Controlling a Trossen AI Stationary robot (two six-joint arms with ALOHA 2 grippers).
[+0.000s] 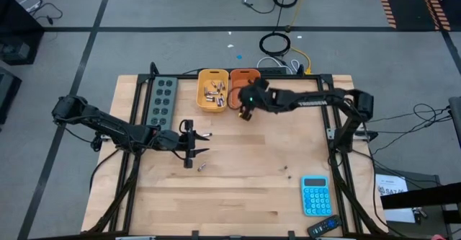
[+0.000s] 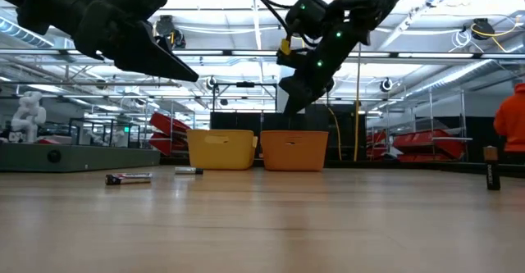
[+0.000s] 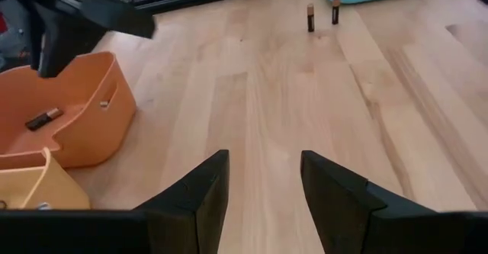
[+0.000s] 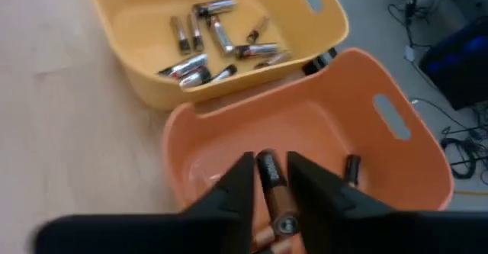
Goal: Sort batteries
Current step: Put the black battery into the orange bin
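One brown and black battery [image 4: 268,179] sits pinched between the fingers of the right gripper [image 4: 268,189], right over the orange bin [image 4: 396,147], where other batteries [image 4: 351,169] already lie. Many silvery batteries [image 4: 210,36] lie in the yellow bin [image 4: 137,17] that touches it, and two more [image 2: 129,178] lie loose on the wooden table [image 1: 245,189]. Near those two, the left gripper [image 1: 193,145] hangs above the table with its fingers apart and nothing between them.
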